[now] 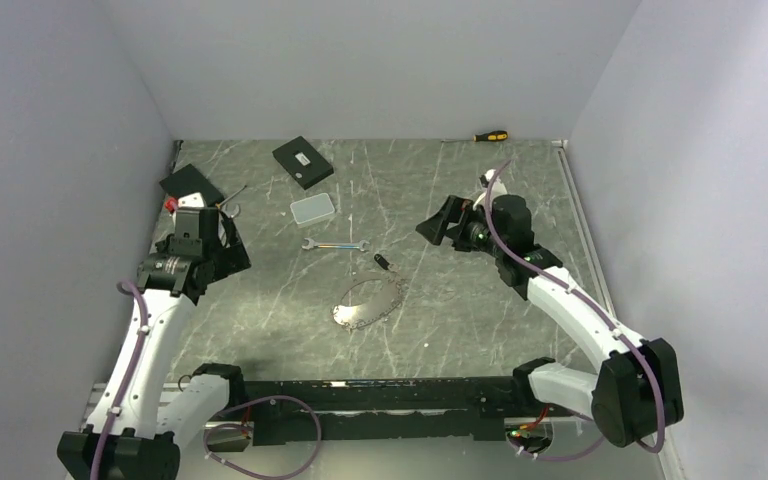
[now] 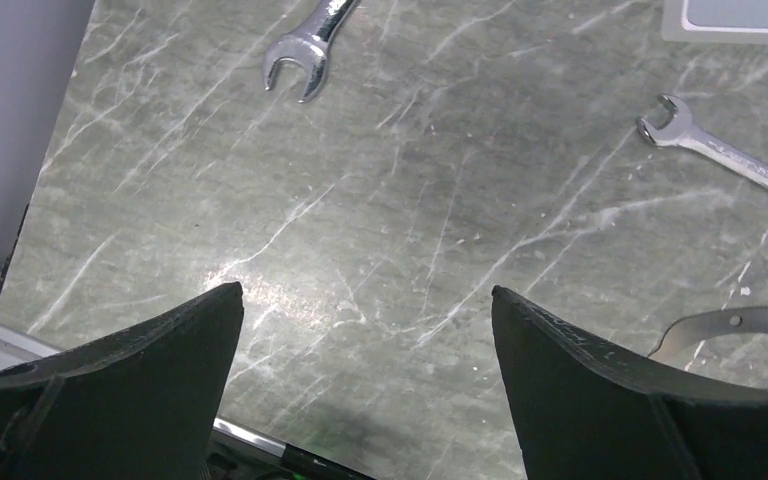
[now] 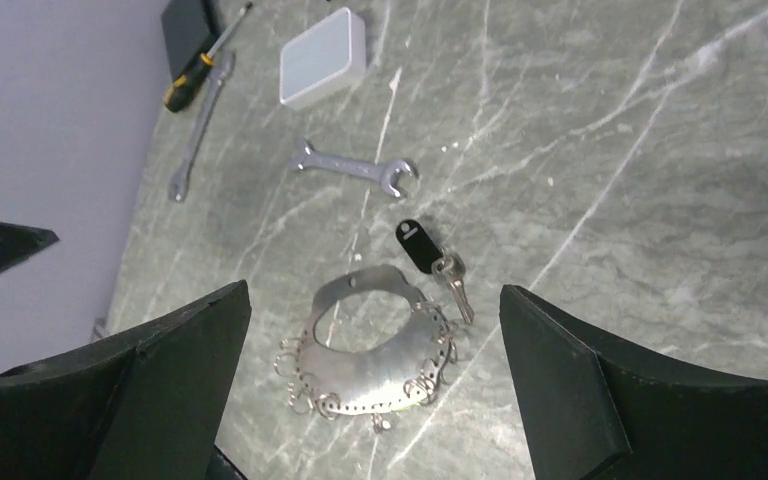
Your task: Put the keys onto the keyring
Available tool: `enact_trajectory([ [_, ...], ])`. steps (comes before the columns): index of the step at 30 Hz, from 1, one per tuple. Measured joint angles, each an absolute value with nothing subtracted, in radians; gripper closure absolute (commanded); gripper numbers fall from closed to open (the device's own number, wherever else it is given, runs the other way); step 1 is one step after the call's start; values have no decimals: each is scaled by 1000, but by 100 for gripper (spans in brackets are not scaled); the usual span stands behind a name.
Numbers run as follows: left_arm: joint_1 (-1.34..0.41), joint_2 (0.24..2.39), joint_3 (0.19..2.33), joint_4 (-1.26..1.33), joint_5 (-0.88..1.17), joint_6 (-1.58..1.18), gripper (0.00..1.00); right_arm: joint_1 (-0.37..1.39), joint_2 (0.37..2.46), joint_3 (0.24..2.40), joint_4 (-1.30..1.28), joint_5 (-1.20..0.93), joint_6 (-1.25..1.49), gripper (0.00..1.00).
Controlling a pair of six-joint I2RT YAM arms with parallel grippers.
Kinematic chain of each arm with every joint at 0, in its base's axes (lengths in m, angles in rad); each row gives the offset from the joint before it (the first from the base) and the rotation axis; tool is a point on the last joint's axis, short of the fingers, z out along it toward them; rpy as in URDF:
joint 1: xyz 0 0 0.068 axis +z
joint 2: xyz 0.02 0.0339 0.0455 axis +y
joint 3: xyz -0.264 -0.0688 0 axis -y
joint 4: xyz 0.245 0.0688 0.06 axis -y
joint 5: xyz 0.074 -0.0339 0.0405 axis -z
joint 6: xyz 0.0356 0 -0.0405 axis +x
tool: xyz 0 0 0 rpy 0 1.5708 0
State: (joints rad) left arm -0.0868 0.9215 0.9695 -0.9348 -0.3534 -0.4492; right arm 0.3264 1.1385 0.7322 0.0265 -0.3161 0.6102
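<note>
The keyring [image 1: 370, 302] is a flat silvery oval plate with small wire rings along its edge, lying at the table's middle; it shows clearly in the right wrist view [image 3: 380, 345], and its edge shows in the left wrist view [image 2: 735, 325]. A small key with a black tag and a short silver blade [image 1: 384, 262] lies just behind it, also in the right wrist view [image 3: 432, 258]. My left gripper [image 1: 222, 243] is open and empty at the left. My right gripper [image 1: 442, 224] is open and empty, raised to the right of the key.
A small silver wrench [image 1: 335, 245] lies behind the key. A white box [image 1: 313, 208], two black boxes [image 1: 302, 161] and a longer wrench [image 3: 200, 125] with a screwdriver [image 3: 203, 58] lie at the back left. Another screwdriver [image 1: 490, 136] lies by the back wall.
</note>
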Motion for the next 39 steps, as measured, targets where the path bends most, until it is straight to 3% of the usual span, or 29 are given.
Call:
enact_trajectory([
  [14, -173, 860, 952, -879, -220, -387, 1, 575, 1368, 1012, -282, -81, 413, 2],
  [19, -186, 861, 952, -873, -177, -379, 1, 625, 1443, 1053, -377, -2, 370, 13],
  [36, -257, 841, 952, -872, -128, -367, 4, 725, 1970, 1486, -607, 88, 342, 17],
  [39, -257, 841, 952, -873, -128, -362, 4, 747, 2063, 1603, -657, 114, 347, 22],
])
